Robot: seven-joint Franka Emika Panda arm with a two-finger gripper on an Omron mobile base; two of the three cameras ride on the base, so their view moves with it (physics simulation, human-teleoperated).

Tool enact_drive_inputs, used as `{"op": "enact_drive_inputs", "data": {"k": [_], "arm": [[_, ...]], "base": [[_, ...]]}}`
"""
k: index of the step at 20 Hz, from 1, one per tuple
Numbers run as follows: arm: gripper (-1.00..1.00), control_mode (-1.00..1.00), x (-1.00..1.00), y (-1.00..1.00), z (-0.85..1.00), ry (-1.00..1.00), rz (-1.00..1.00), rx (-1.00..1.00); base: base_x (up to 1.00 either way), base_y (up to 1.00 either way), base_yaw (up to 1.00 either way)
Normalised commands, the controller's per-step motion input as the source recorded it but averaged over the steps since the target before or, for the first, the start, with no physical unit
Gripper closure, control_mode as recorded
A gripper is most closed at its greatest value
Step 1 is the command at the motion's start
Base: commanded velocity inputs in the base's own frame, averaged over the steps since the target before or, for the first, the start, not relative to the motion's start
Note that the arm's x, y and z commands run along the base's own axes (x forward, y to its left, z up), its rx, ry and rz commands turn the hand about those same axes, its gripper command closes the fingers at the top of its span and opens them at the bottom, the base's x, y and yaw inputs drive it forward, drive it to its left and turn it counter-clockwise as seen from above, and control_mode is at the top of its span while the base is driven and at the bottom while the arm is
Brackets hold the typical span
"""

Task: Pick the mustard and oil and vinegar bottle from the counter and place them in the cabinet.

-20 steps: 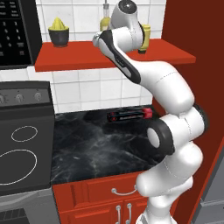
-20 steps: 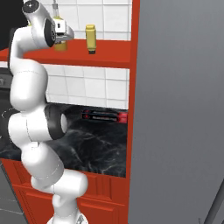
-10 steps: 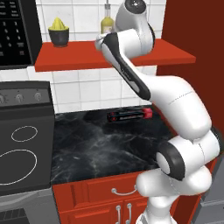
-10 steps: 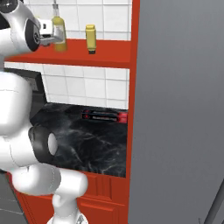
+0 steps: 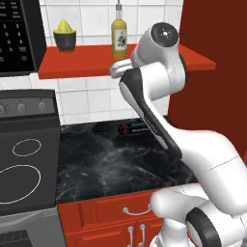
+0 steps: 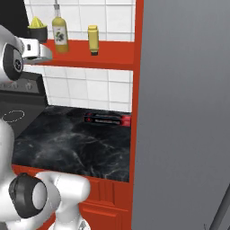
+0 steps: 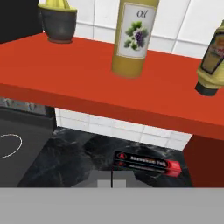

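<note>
The oil and vinegar bottle (image 5: 119,34) (image 6: 59,32) (image 7: 131,37) stands upright on the red cabinet shelf (image 5: 77,67) (image 6: 112,56) (image 7: 65,74). To its right on the same shelf stands the short mustard (image 6: 93,39) (image 7: 212,59); my arm hides it in the left base view. My gripper (image 5: 114,72) (image 6: 49,55) hangs in front of the shelf edge, below and clear of the oil bottle, closed and holding nothing. Its fingertips are visible in the hand view. The black marbled counter (image 5: 111,164) (image 6: 67,143) (image 7: 74,153) lies below.
A yellow juicer on a dark bowl (image 5: 65,34) (image 6: 37,27) (image 7: 59,19) sits at the shelf's left end. A long red-and-black box (image 5: 134,128) (image 6: 108,119) (image 7: 146,164) lies at the counter's back. The stovetop (image 5: 24,164) is left; a tall grey panel (image 6: 179,112) is right.
My hand has drawn back and down from the oil and vinegar bottle, which stays standing on the shelf. The arm has swung nearer the base.
</note>
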Motion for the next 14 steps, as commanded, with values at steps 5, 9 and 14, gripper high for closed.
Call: {"op": "enact_drive_inputs", "data": {"k": [5, 9, 14], "arm": [[1.0, -1.0, -0.92, 0.0, -0.49, -0.02, 0.0, 0.0], [1.0, -1.0, -0.81, 0.0, -0.63, 0.0, 0.0, 0.0], [1.0, -1.0, -0.66, 0.0, -0.73, 0.0, 0.0, 0.01]], "base": [[0.0, 0.0, 0.0], [0.0, 0.0, 0.0], [0.0, 0.0, 0.0]]}}
